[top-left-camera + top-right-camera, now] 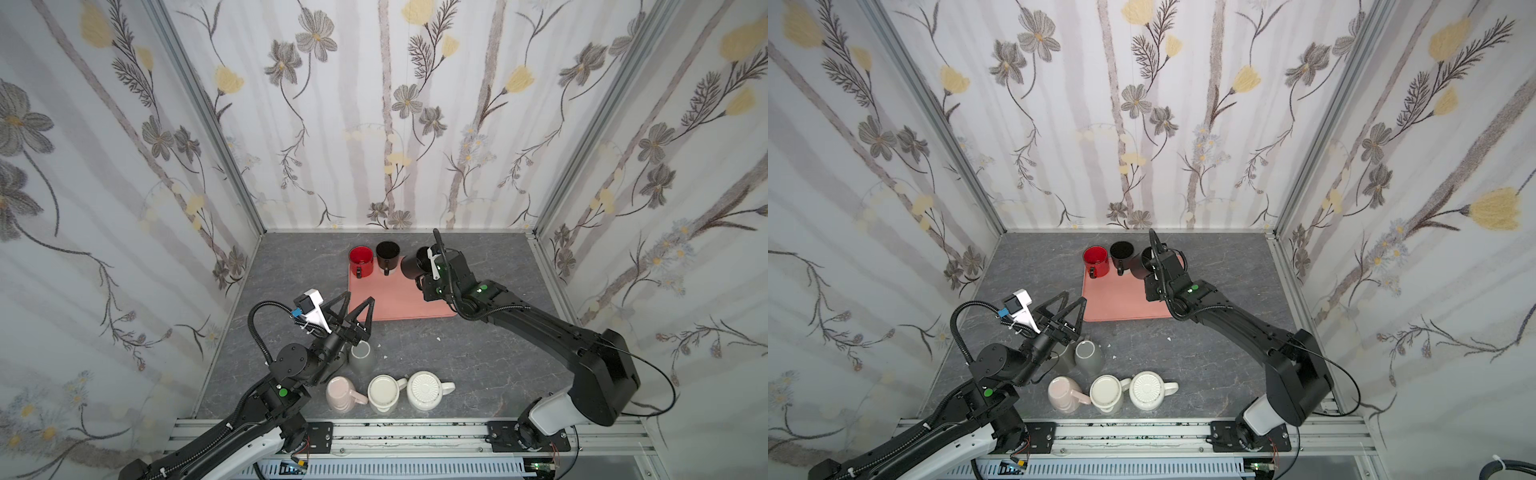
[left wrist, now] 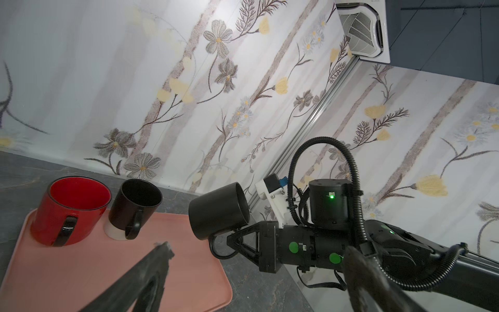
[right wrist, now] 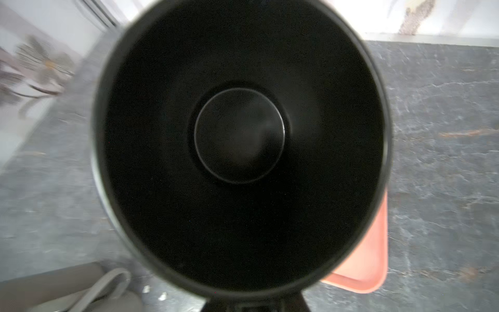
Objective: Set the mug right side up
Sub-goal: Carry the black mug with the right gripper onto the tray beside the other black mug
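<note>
Black mug [image 2: 218, 210] hangs tipped sideways above the pink tray's [image 2: 81, 270] far edge, beside the upright dark mug [image 2: 135, 208]. The right gripper [image 2: 229, 239] pinches its handle, likely to set it down upright. The left gripper [image 1: 359, 297] hangs spread wide and empty.

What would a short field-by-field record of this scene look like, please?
tray: pink, holds a red mug and a dark mug, both upright
right gripper: shut on the black mug, which is tipped sideways at the tray edge
left gripper: open, empty, above a grey mug
front row: pink mug, cream mug, white ribbed mug, apparently upside down
</note>
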You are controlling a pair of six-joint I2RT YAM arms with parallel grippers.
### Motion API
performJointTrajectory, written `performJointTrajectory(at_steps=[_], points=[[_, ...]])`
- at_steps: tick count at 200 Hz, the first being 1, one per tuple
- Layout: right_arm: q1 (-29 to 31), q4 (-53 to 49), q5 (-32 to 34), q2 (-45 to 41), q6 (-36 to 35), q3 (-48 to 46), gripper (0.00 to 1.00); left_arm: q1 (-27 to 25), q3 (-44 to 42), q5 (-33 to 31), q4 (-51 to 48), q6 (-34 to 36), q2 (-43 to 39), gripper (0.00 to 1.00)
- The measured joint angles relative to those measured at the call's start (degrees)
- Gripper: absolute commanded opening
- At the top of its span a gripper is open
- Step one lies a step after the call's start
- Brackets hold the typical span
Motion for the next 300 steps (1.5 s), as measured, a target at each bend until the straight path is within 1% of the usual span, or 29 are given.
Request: performJointTrajectory(at_steps=[30,68,106,135,167,204,267,300], points=[[-2.3,-7.1,2.1,11.6,-3.9,11.5,0.00,0.0,-0.3,-1.4,-2.0,0.9,-2.5,1.00],[-4.0,-12.9,4.0,23.0,-6.9,23.1,0.00,0.0,-0.3,-1.9,-4.3,1.0,-4.2,1.00],[-5.0,-16.4,4.8,29.7,-8.3,29.4,0.00,0.0,-0.4,-2.0,-5.3,1.0,-5.1,1.00],[-5.1,-18.4,5.6,34.3,-9.0,36.1,0.00,0.0,-0.6,-2.2,-5.7,1.0,-5.7,1.00],[-5.2,-19.3,6.3,37.7,-9.5,40.3,0.00,0.0,-0.7,-2.4,-5.9,1.0,-6.3,1.00],[-5.8,-20.9,6.8,39.6,-9.6,41.4,0.00,0.0,-0.7,-2.4,-5.9,1.0,-6.4,1.00],[-5.8,-20.9,7.4,41.3,-10.6,43.5,0.00,0.0,-0.7,-2.4,-5.9,1.2,-5.9,1.00],[-5.9,-20.9,7.6,42.8,-10.6,45.7,0.15,0.0,-0.7,-2.4,-5.9,1.2,-5.0,1.00]])
